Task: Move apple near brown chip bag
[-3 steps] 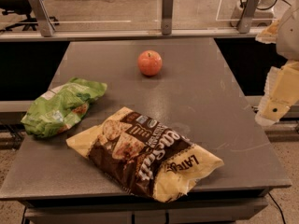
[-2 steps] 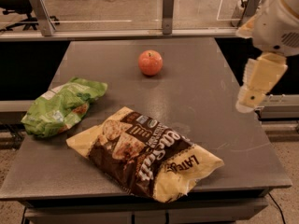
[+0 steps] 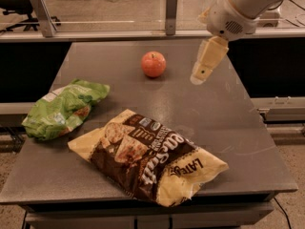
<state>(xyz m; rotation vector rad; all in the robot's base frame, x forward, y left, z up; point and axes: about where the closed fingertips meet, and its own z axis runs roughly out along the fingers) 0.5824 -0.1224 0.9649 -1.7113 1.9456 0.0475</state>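
The small red-orange apple (image 3: pixel 153 64) sits on the grey table (image 3: pixel 224 123), at the far middle. The large dark brown and pale yellow chip bag (image 3: pixel 148 157) lies flat at the near middle, well apart from the apple. My gripper (image 3: pixel 200 75) hangs from the white arm at the upper right, pointing down and left. It hovers above the table, just to the right of the apple and not touching it. It holds nothing that I can see.
A smaller bright green bag (image 3: pixel 62 108) lies at the table's left edge. A rail with metal posts (image 3: pixel 171 11) runs behind the table's far edge. The floor drops away past the right and near edges.
My arm has swung in from the right edge of the view to the left and farther back, ending beside the apple. The apple and both bags have not moved.
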